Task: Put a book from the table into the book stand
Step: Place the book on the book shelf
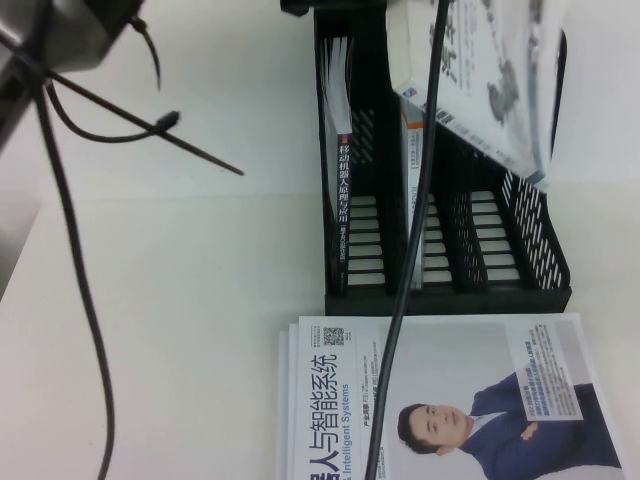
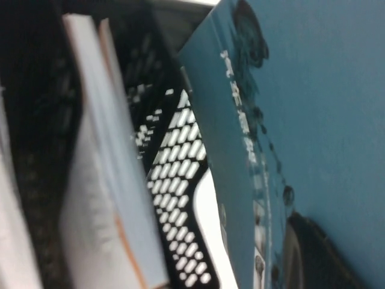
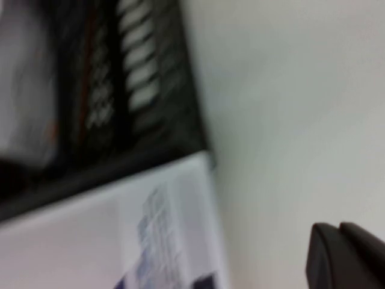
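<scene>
While the book [image 1: 505,70] is gripped by the left gripper [image 2: 313,253] and held tilted above the rightmost slot of the book stand [image 1: 545,255], its long axis is judged to need lowering along that slot, the clenched, empty right gripper [image 3: 346,256] being kept low beside the stand.

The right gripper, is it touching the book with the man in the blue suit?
Apart. In the right wrist view the right gripper, shut, hangs over bare table, with white tabletop showing between it and the man-in-suit book; the left gripper is unseen.
</scene>
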